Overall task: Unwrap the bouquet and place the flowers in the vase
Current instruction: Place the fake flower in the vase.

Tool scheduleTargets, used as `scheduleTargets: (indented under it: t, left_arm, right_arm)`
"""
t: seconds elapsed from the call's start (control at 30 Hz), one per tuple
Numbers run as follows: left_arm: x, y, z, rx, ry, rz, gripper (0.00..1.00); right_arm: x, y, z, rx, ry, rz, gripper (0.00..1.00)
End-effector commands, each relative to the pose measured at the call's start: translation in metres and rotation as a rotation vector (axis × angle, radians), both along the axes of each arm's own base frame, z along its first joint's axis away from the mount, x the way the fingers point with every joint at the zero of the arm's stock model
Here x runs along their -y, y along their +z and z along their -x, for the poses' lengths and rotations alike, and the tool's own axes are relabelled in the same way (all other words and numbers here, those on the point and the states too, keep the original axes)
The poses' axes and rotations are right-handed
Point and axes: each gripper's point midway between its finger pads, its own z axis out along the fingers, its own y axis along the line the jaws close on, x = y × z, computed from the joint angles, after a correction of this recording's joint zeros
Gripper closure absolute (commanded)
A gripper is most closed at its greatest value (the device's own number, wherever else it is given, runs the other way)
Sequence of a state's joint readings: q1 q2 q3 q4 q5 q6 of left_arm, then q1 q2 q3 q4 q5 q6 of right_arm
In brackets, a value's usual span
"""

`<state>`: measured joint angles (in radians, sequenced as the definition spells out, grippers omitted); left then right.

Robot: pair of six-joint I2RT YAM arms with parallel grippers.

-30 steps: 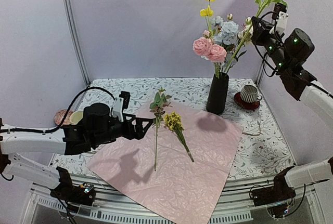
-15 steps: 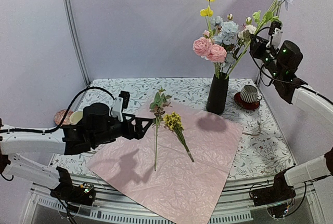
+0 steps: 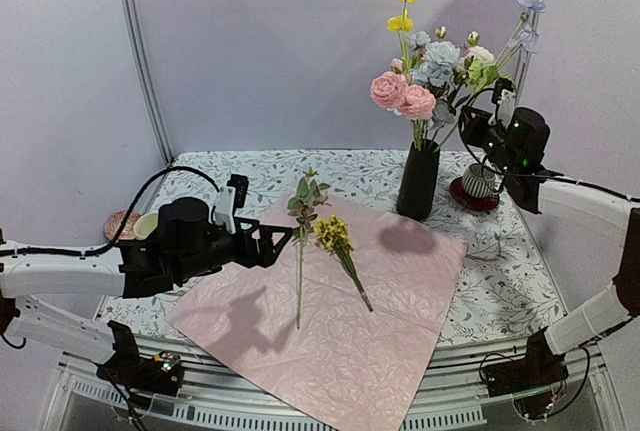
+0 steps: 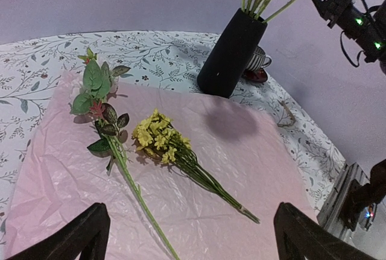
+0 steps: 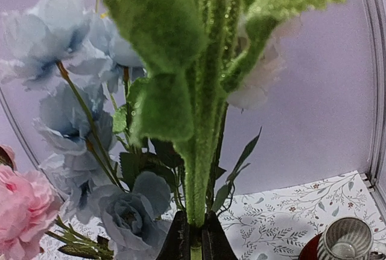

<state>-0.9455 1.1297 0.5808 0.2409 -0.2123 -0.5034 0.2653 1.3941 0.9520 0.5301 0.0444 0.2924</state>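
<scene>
The black vase (image 3: 418, 181) (image 4: 231, 55) stands at the back right and holds pink, yellow and pale blue flowers (image 3: 402, 94) (image 5: 123, 209). My right gripper (image 3: 470, 131) (image 5: 196, 239) is shut on a fuzzy green stem (image 5: 202, 169) topped by a pale blue bloom (image 3: 530, 1). The stem slants down to the vase mouth. The bouquet's pink wrapping paper (image 3: 390, 341) (image 4: 253, 151) lies spread flat. A leafy stem (image 3: 300, 271) (image 4: 105, 115) and a yellow bunch (image 3: 335, 236) (image 4: 160, 139) lie on it. My left gripper (image 3: 285, 241) (image 4: 193, 236) hovers open just left of them.
A ribbed cup on a red saucer (image 3: 480, 183) (image 5: 345, 240) stands right of the vase. Tan raffia string (image 3: 490, 246) (image 4: 284, 115) lies on the floral tablecloth. A small cup on a pinkish saucer (image 3: 146, 224) sits at the left. Walls close in behind.
My right gripper has come down and to the left with the stem, bringing its lower end to the vase. The left arm and the loose flowers have not moved.
</scene>
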Motion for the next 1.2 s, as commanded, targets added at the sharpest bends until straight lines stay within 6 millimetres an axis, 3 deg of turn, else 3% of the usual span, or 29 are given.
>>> scheduleTargets:
  t: [0.0,0.3,0.43,0.57,0.7,0.93,1.17]
  left_arm:
    - [-0.004,-0.003,0.0,-0.008,0.004,-0.003,0.03]
    - [-0.004,-0.001,0.0,-0.006,0.001,0.001,0.03]
    - [-0.003,-0.004,0.0,-0.013,-0.002,-0.003,0.03]
    - [-0.002,-0.004,-0.001,-0.014,0.0,-0.003,0.03]
    - [-0.001,-0.003,-0.001,-0.014,-0.004,-0.001,0.03]
    - [0.001,0.0,-0.002,-0.012,-0.008,0.001,0.03]
    - [0.005,-0.014,-0.006,-0.051,-0.003,-0.03,0.03]
  right_arm:
    - [-0.003,-0.041,-0.005,-0.095,0.017,0.012,0.95]
    - [-0.004,-0.072,-0.003,-0.164,0.028,0.026,0.91]
    - [-0.002,-0.071,0.0,-0.167,0.019,0.032,0.83]
    - [-0.001,-0.065,0.005,-0.156,0.02,0.036,0.82]
    - [-0.003,-0.055,0.009,-0.134,0.037,0.043,0.69]
    - [-0.007,-0.04,0.015,-0.113,0.071,0.059,0.63]
    - [-0.018,-0.045,0.032,-0.167,0.159,0.065,0.55]
